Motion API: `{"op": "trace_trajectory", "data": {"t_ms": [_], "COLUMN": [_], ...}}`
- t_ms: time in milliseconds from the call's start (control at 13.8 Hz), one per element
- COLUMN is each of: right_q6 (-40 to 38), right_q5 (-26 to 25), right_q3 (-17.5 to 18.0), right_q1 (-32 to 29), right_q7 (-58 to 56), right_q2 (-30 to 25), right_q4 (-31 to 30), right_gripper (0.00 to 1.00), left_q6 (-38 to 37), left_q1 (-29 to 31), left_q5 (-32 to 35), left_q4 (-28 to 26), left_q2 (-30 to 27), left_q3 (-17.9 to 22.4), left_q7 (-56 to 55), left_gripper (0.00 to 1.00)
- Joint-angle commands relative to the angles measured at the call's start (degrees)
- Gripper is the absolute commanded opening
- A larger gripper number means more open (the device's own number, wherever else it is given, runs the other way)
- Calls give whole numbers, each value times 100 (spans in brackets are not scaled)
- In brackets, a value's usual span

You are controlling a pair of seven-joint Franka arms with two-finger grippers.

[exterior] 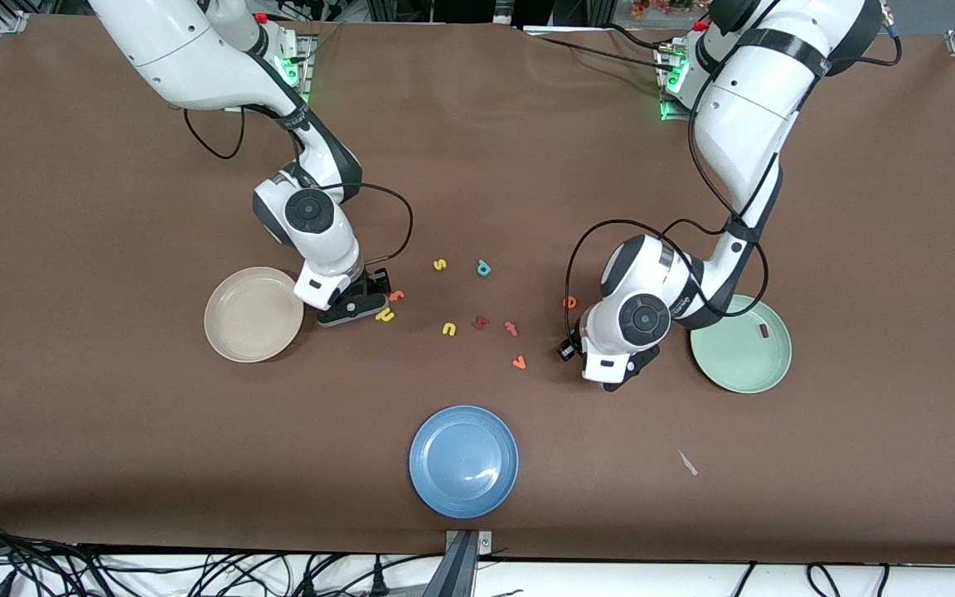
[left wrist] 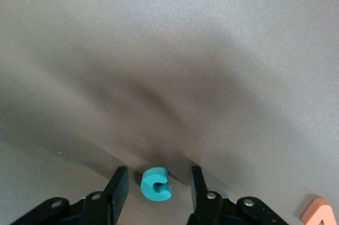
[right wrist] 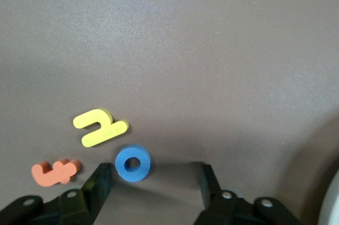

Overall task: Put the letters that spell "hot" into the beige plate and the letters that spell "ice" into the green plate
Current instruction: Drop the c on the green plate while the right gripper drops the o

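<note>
While both grippers sit low at the table, each has its letter already between its fingers, and that is what your next move turns on.

In the left wrist view, the left gripper point(left wrist: 157, 185) stands spread around the teal c point(left wrist: 156, 183). The c lies flat on the cloth, centred in the gap, with a sliver of space on each side, so nothing is clamped yet. I judge a straight close would take it. The green plate point(exterior: 741, 344) lies just beside that arm, toward its end of the table, with the dark red i point(exterior: 764, 332) already in it.

In the right wrist view, the right gripper point(right wrist: 153, 182) is also parted and holds nothing. The blue o point(right wrist: 133, 163) sits off-centre, close against one finger. The yellow h point(right wrist: 99, 126) lies just beside the o, and the orange t point(right wrist: 55, 171) just outside that same finger. You may want to recentre before closing. The beige plate point(exterior: 254, 313) is right beside this gripper and still bare.

From the front view, both grippers' fingertips and the c and o are hidden under the wrists. The orange e point(exterior: 570, 303) is small and hard to read.
</note>
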Motion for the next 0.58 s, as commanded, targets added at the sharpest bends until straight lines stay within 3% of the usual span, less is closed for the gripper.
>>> {"op": "trace_trajectory", "data": {"t_ms": [0,507], "right_q6": [102,94], "right_q5": [-97,-88], "right_q3": [4,4], "right_q1": [-23,-23], "right_q7": [-27,-27], "right_q2": [-11,-2], "right_q4": [-89,-98], "right_gripper": [67,29], "left_q6": [-207,-136], "left_q1": [-80,-71], "left_q5": [55,46], "left_q4": [-44,-17], "left_q2": [28,98], "left_q3": [66,66], "left_q7": [-74,-83], "left_gripper": [53,39]}}
